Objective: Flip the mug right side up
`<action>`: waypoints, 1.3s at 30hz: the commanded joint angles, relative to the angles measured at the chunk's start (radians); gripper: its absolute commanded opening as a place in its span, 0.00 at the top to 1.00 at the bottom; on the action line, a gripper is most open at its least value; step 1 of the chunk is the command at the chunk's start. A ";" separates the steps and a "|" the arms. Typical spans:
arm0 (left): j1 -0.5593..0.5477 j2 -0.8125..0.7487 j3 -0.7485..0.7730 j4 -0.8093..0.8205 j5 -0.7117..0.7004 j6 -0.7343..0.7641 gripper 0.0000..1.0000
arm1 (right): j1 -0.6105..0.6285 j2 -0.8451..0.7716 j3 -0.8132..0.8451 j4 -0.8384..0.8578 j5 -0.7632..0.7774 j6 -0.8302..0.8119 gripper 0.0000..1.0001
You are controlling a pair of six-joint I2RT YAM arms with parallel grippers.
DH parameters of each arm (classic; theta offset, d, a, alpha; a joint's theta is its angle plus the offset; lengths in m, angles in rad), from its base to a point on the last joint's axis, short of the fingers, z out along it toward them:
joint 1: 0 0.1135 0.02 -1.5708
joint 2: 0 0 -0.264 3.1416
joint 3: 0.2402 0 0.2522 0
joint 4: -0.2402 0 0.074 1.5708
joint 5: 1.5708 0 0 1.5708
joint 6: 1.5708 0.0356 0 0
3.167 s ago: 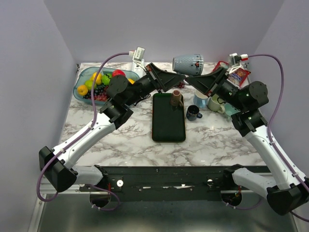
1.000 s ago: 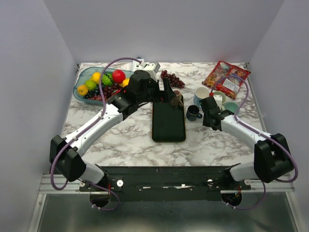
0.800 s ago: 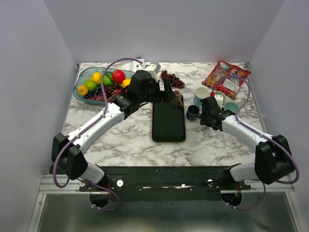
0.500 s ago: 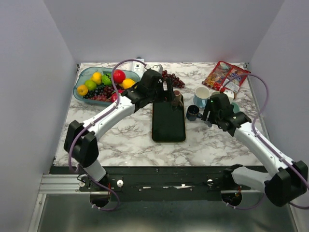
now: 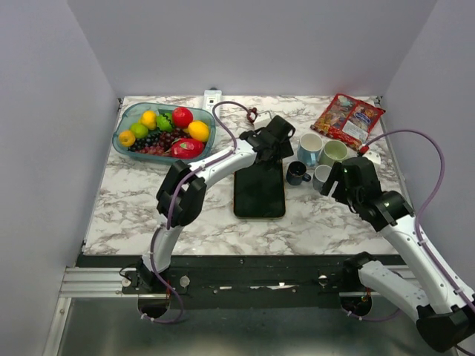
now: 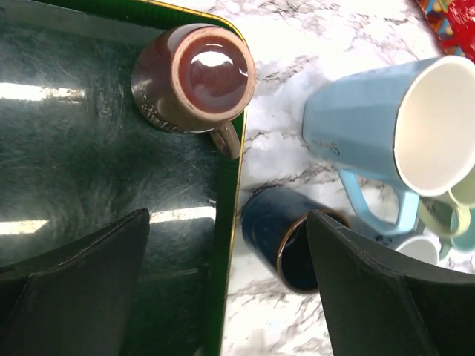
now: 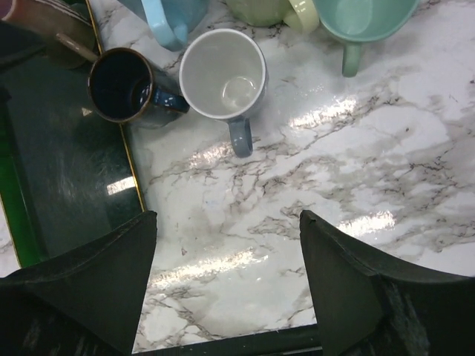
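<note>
A: How does our right gripper (image 7: pixel 228 222) stand?

B: Its fingers are spread wide with nothing between them. At 12 o'clock from the fingertips sits the white ceramic mug with a grey-blue handle (image 7: pixel 223 74). Its mouth is up and its handle points to 6 o'clock.

A: Is that the mug we care about?

B: We judge so. It stands on its base on the white marble table (image 7: pixel 334 170), apart from our fingers. The turning looks done, and the wide spread suits a let-go.

A: What is around it?

B: At its 9 o'clock, just beside it, is the small dark navy glazed mug (image 7: pixel 122 85), also mouth up. That one sits at the edge of the dark green tray with a gold rim (image 7: pixel 74 163). From 12 to 1 o'clock we see a pale green mug (image 7: pixel 260 9) and a teal mug (image 7: pixel 364 15).

A: And our left gripper (image 6: pixel 228 219)?

B: It is spread too, holding nothing, and hovers over the tray's corner. The round brown glazed mug (image 6: pixel 200 78) stands on the tray at 11 o'clock. We cannot tell whether its glossy top is a mouth or a base.

A: Why are we hovering there?

B: We guess we are lined up on the brown one in case it needs turning. The tall light blue mug (image 6: pixel 356 126) at 2 o'clock leaves little room.
</note>
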 commanded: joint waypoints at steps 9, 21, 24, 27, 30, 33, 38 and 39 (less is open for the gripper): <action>-0.012 0.156 0.158 -0.106 -0.186 -0.232 0.20 | 0.006 -0.100 -0.053 -0.097 -0.005 0.018 0.16; 0.012 0.211 0.143 -0.078 -0.188 -0.203 0.42 | 0.006 -0.122 -0.058 -0.118 0.005 0.008 0.16; 0.012 0.179 0.102 -0.064 -0.209 -0.172 0.50 | 0.006 -0.119 -0.063 -0.118 0.004 0.014 0.16; 0.012 0.136 0.044 -0.049 -0.214 -0.151 0.52 | 0.006 -0.117 -0.070 -0.116 0.007 0.021 0.16; 0.012 0.092 -0.033 -0.027 -0.216 -0.116 0.56 | 0.006 -0.116 -0.078 -0.104 0.010 0.032 0.16; 0.012 0.049 -0.093 0.006 -0.223 -0.054 0.56 | 0.006 -0.114 -0.084 -0.100 0.004 0.041 0.16; 0.012 -0.007 -0.142 0.121 -0.179 0.177 0.44 | 0.006 -0.113 -0.098 -0.084 0.002 0.044 0.16; 0.012 -0.008 -0.133 0.126 -0.170 0.205 0.41 | 0.006 -0.111 -0.099 -0.081 -0.001 0.044 0.16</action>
